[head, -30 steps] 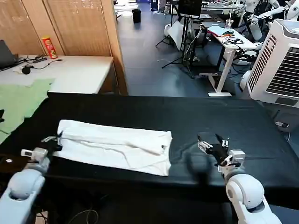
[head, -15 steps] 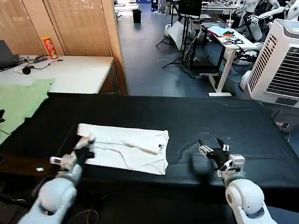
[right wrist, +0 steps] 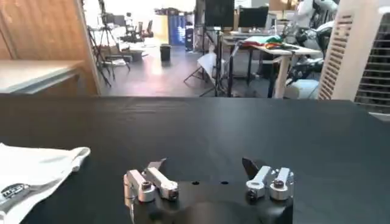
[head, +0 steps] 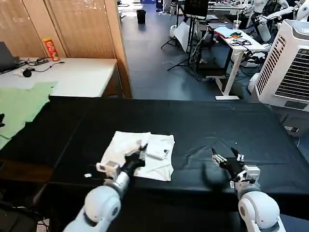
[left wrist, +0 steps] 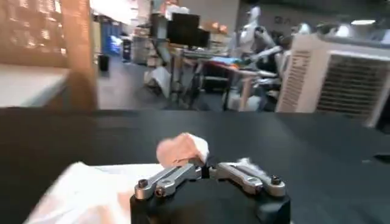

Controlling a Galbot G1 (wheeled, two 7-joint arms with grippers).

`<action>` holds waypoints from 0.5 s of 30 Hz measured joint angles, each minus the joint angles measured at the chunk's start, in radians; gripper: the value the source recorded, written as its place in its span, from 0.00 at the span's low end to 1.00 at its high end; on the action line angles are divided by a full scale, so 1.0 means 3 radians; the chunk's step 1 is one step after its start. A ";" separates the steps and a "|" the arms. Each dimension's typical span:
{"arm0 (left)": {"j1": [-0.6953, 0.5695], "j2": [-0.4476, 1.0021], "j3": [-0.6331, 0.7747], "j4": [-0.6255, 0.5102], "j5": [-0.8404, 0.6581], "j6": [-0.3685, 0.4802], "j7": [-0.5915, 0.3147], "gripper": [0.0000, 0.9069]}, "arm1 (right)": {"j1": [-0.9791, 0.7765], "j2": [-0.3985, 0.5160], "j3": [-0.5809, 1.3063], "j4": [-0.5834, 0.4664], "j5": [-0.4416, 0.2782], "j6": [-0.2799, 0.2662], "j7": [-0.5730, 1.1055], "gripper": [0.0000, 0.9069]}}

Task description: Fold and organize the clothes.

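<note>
The white T-shirt (head: 157, 157) lies folded in a compact bundle near the front middle of the black table (head: 217, 121). My left gripper (head: 141, 151) is over the shirt's middle, shut on a bunched fold of white cloth (left wrist: 183, 150) that it holds lifted above the rest of the shirt (left wrist: 85, 192); in the left wrist view the left gripper (left wrist: 206, 170) has its jaws closed together. My right gripper (head: 227, 159) sits open to the right of the shirt, apart from it. In the right wrist view the right gripper (right wrist: 204, 164) holds nothing, and the shirt's edge (right wrist: 42, 165) lies off to one side.
A pale green cloth (head: 19, 104) lies at the table's far left. Behind it stands a white desk (head: 77, 72) with a red can (head: 50, 48) and cables. A white air cooler (head: 289, 63) stands at the right. The table's right half is bare black cloth.
My left gripper has swept rightward with the shirt's left end, folding it over the rest, so the shirt is now much shorter. The right gripper has shifted slightly right.
</note>
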 joint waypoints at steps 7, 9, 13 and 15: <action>-0.0072 -0.0183 0.0126 0.0126 0.0085 -0.0028 -0.0011 0.00 | 0.0000 0.0040 -0.0031 -0.0003 -0.0032 0.0005 -0.0005 0.97; -0.0078 -0.0222 0.0133 0.0163 0.0116 -0.0055 -0.0010 0.10 | -0.0004 0.0048 -0.0051 -0.0001 -0.0046 0.0011 -0.0023 0.97; -0.0062 -0.0292 0.0135 0.0258 0.0139 -0.0069 -0.0026 0.97 | 0.0006 0.0049 -0.0084 0.0000 -0.0062 0.0033 -0.0048 0.97; -0.0048 -0.0333 0.0142 0.0287 0.0154 -0.0092 -0.0012 0.97 | 0.0024 0.0036 -0.0098 0.0000 -0.0062 0.0043 -0.0057 0.97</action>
